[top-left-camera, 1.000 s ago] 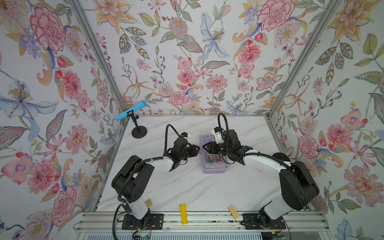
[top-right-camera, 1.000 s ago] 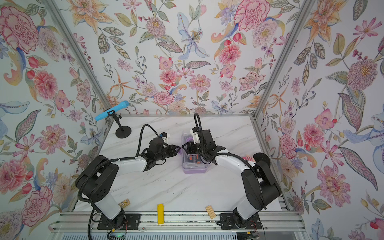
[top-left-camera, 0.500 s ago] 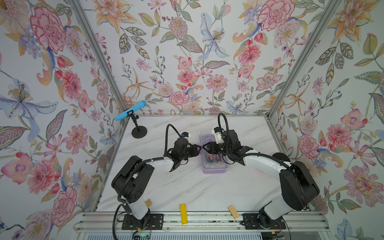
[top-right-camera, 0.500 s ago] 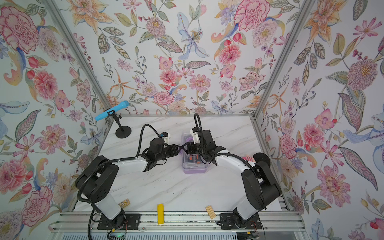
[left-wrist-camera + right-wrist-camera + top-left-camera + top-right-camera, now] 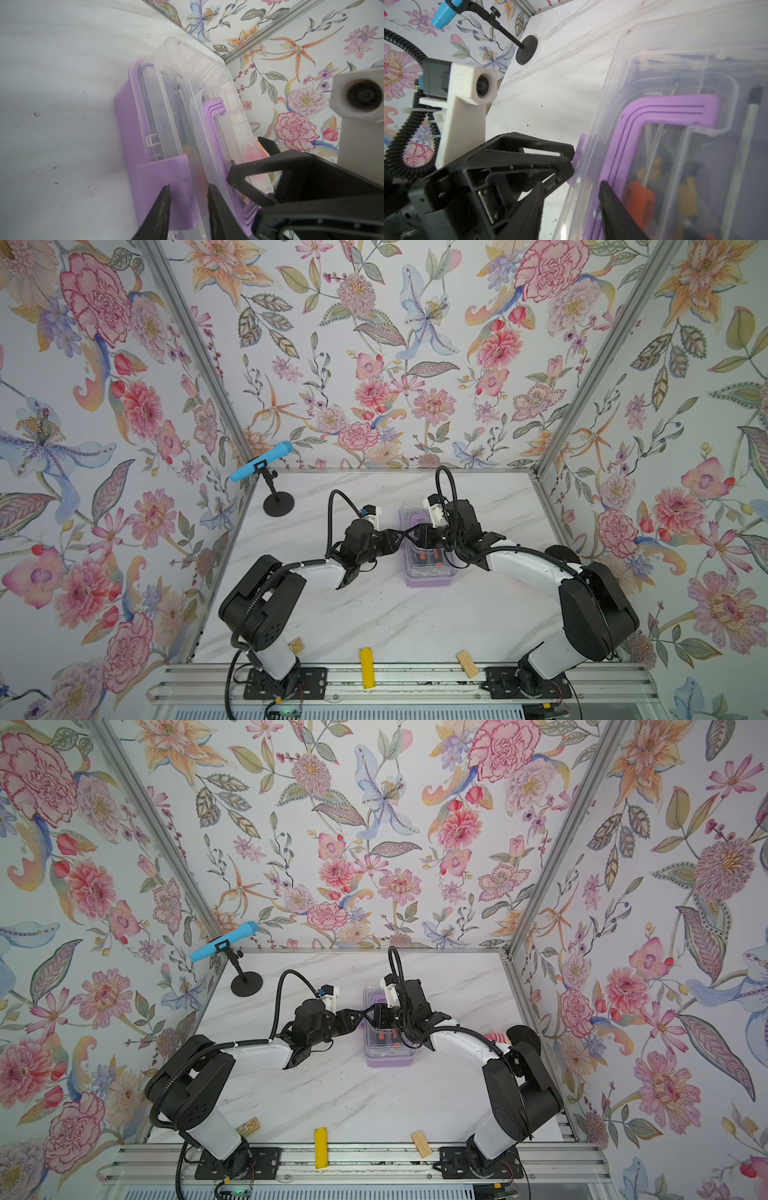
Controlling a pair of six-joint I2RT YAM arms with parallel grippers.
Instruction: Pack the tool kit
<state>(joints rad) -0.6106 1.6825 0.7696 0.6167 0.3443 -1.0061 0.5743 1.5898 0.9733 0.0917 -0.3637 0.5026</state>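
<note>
Clutter is thin. A blue mic (image 5: 261, 466) on a black stand sits at the back-left corner, well apart from the work. Along the front edge lie a flat yellow bar (image 5: 366, 668), a small wooden block (image 5: 466, 664) to its right, and a small tan piece (image 5: 296, 644) by the L arm's base. All are far from the case.

The tool kit (image 5: 427, 572) sits mid-table, a bit toward the back, long axis front-to-back. Its clear lid (image 5: 207, 87) is down over the lilac base (image 5: 124, 116). The purple handle (image 5: 654, 112) lies flat on the lid's top, and orange and yellow tool grips show through. The purple latch (image 5: 166, 182) is on the side facing the L arm.

What crowds the case is the arms themselves. The left gripper (image 5: 188, 191) comes in from the left w/ jaws a little apart and tips at the latch flap; can't tell if they touch it. The right gripper (image 5: 246, 155) reaches over the case from the right, jaws partly open, holding nothing. One fingertip (image 5: 604, 187) is on the lid beside the handle; the other hangs off the case's left edge, just beside the L tips. In both top views the two grippers nearly meet tip to tip there.

The marble table (image 5: 374, 614) has floral walls on the left, back and right, and a metal rail (image 5: 395, 680) along the front. The case is well off every wall. There is broad bare marble btwn the arms in front of it and a bare strip behind it. The R arm spans the right side.
</note>
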